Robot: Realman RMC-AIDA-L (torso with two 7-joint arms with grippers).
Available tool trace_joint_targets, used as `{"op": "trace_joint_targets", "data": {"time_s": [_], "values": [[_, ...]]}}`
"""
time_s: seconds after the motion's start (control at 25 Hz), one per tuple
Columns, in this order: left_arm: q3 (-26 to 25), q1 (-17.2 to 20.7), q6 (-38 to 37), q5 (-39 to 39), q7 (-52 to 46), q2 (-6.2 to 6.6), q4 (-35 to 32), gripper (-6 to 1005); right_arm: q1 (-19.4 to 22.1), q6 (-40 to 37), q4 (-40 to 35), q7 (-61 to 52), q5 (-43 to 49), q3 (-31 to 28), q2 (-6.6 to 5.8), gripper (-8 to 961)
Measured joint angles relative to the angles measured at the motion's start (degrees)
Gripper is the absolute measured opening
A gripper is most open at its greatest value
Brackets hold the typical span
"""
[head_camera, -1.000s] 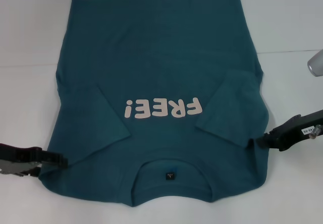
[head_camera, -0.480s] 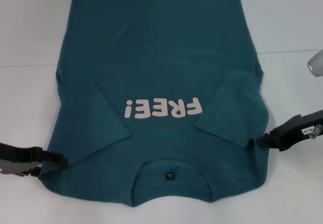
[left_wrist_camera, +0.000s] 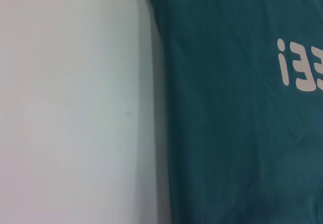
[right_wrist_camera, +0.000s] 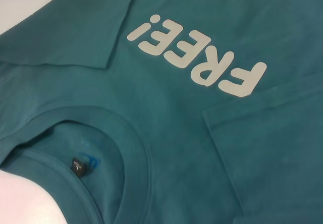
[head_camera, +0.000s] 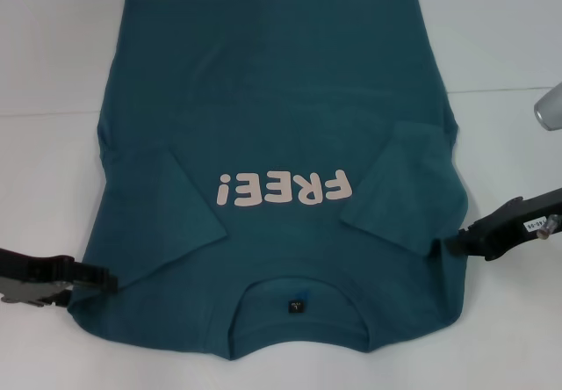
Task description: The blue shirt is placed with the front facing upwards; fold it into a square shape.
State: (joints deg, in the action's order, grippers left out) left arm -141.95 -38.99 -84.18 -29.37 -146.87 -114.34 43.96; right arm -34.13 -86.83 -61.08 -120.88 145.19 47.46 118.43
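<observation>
Both claws black: left claw point(head_camera: 107, 278) w/ grey bracket, right claw point(head_camera: 452, 220) w/ white label.

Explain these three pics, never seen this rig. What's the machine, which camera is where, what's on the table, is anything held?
It is a two-armed robot, and each arm ends in a grasping tool. The wide picture comes from a camera on its head, looking down at a white table. The other two come from cameras on its wrists, and they show only cloth and table up close, not the tools.

On the table lies the blue shirt, front up, collar nearest the robot, with white "FREE!" lettering and a small black neck label. Both short sleeves are already folded in over the chest.

In the head view, the left tool sits at the shirt's left edge near the shoulder, and the right tool at its right edge. The right one grips the cloth; whether the left one does cannot be told.
</observation>
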Motion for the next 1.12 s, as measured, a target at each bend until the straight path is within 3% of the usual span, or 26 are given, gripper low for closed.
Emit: {"op": "trace_joint_targets", "data": {"time_s": [0.16, 0.28, 0.92, 1.12], "values": [[0.00, -0.02, 0.20, 0.02, -0.78, 0.00, -0.02, 873, -0.23, 0.00, 0.00, 0.00, 0.00, 0.00, -0.04, 38], [0.00, -0.03, 0.34, 0.06, -1.33, 0.00, -0.02, 803, -0.36, 0.00, 0.00, 0.03, 0.00, 0.00, -0.04, 38], [0.00, -0.70, 0.51, 2.33, -1.88, -0.18, -0.20, 144, -0.68, 0.17, 0.53, 0.01, 0.00, 0.00, -0.25, 39], [0.01, -0.75, 0.52, 2.32, -1.83, -0.40, -0.17, 85, -0.67, 0.17, 0.53, 0.02, 0.00, 0.00, -0.22, 39]]}}
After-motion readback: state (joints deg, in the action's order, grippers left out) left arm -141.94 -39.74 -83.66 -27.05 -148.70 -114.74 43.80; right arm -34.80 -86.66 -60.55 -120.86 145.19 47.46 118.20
